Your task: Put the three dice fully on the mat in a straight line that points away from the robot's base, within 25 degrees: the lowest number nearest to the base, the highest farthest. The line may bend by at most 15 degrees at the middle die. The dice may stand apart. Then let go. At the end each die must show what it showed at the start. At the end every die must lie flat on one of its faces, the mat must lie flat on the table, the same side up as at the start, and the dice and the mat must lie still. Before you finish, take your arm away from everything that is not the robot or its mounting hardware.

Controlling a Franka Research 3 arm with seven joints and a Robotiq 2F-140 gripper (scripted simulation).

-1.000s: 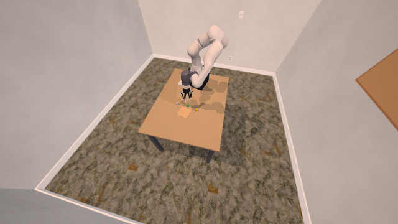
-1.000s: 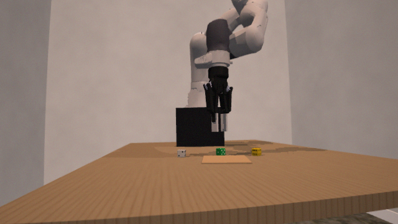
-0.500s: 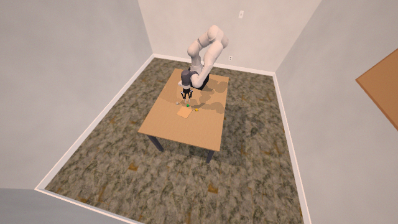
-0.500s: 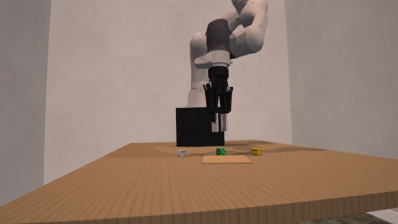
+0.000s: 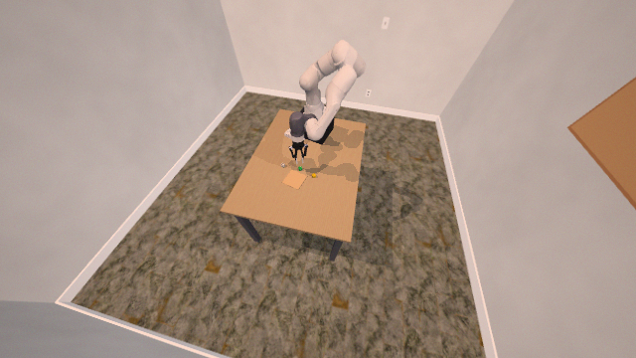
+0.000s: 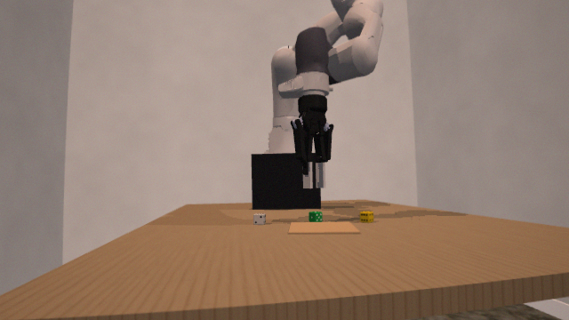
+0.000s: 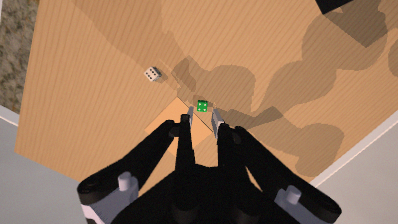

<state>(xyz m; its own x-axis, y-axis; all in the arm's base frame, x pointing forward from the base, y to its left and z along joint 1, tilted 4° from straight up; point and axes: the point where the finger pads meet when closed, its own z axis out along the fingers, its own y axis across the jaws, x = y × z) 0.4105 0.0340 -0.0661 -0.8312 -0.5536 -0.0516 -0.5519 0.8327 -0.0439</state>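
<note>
1. Mottled floor (image 5: 278,278) surrounds the table, with grey walls (image 5: 124,99) (image 6: 169,89) beyond it
2. The wooden worktop (image 5: 278,209) (image 6: 284,267) (image 7: 60,125) carries everything; shadows fall from its base-side edge towards the robot's left long edge
3. The white arm (image 5: 340,89) (image 6: 364,53) reaches from the base-side edge out over the middle of the worktop
4. A black base block (image 5: 322,141) (image 6: 258,202) (image 7: 327,6) stands at that same edge, behind the dice
5. The gripper (image 5: 299,161) (image 6: 314,184) (image 7: 202,114) is released and grasps nothing, its fingers a little apart in the air above the worktop; it hides the yellow die from the wrist camera
6. The thin orange mat (image 5: 295,179) (image 6: 324,228) (image 7: 175,120) lies flat, well in from all four corners, with no die on it
7. All three dice rest on the wood: the white die (image 5: 283,165) (image 6: 260,219) (image 7: 153,74), six up, is nearest the robot's right long edge; the green die (image 5: 300,168) (image 6: 316,216) (image 7: 202,106), four up, is between the others, just off the mat's base side; the yellow die (image 5: 314,175) (image 6: 366,216) lies towards the left long edge, its top number too small to read
</note>
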